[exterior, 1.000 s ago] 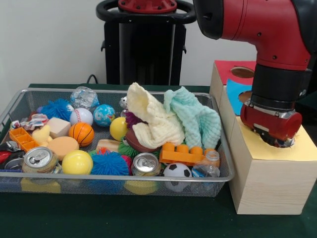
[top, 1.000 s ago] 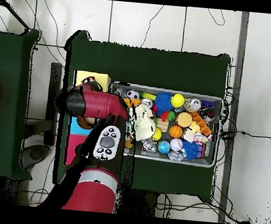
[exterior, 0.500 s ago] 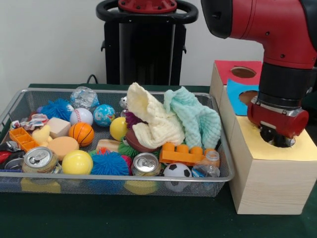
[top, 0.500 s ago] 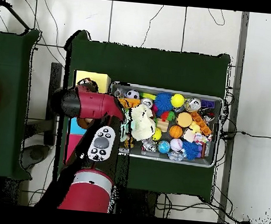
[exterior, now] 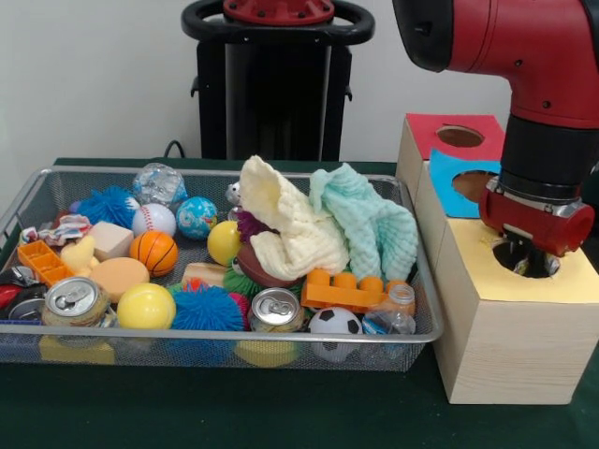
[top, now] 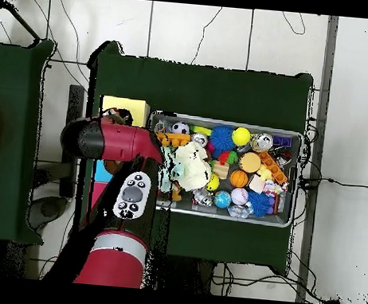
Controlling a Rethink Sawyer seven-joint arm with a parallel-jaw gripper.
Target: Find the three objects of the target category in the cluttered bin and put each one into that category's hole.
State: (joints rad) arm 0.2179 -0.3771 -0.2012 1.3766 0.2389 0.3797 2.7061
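Note:
My gripper (exterior: pixel 530 264) hangs at the round hole in the yellow top (exterior: pixel 487 281) of the wooden sorting box (exterior: pixel 505 346), its tip down in the hole and partly visible below the red wrist. Nothing shows in its grasp. The box also has a blue panel with a hole (exterior: pixel 475 183) and a red panel with a hole (exterior: pixel 459 137) behind. The wire mesh bin (exterior: pixel 215 341) to the left holds a soccer ball (exterior: pixel 334 323), a basketball (exterior: pixel 153 253), a baseball (exterior: pixel 153 220), two drink cans (exterior: pixel 274 309) and an orange toy brick (exterior: pixel 342 292). In the overhead view the arm (top: pixel 112 140) covers part of the box.
A pale yellow cloth (exterior: pixel 290 229) and a mint cloth (exterior: pixel 374 229) are heaped high in the bin's right part. A yellow ball (exterior: pixel 146 306) and a blue spiky ball (exterior: pixel 206 309) lie at the bin's front. The bin's right wall stands close to the box.
The arm has shifted rightward in the front view, the gripper staying in the yellow hole. The bin's contents have not moved.

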